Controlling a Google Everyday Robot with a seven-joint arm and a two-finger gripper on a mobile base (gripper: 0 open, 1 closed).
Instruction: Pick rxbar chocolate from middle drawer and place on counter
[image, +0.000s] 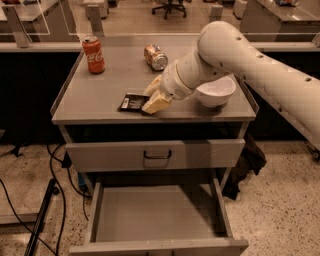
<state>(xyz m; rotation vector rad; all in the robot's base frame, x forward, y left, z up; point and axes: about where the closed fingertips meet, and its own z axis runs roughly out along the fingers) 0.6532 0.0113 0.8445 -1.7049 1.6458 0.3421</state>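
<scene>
in the camera view the rxbar chocolate (131, 102) lay flat on the counter (100, 95) near its front edge, the gripper (154, 96) at its right end, fingers apart. a straight lift away would likely keep the bar from sliding.

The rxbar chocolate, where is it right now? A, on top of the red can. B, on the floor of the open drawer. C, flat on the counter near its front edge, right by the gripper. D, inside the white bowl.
C: the rxbar chocolate lies flat on the counter near the front edge, with the gripper at its right end, and the open middle drawer below holds nothing.
</scene>
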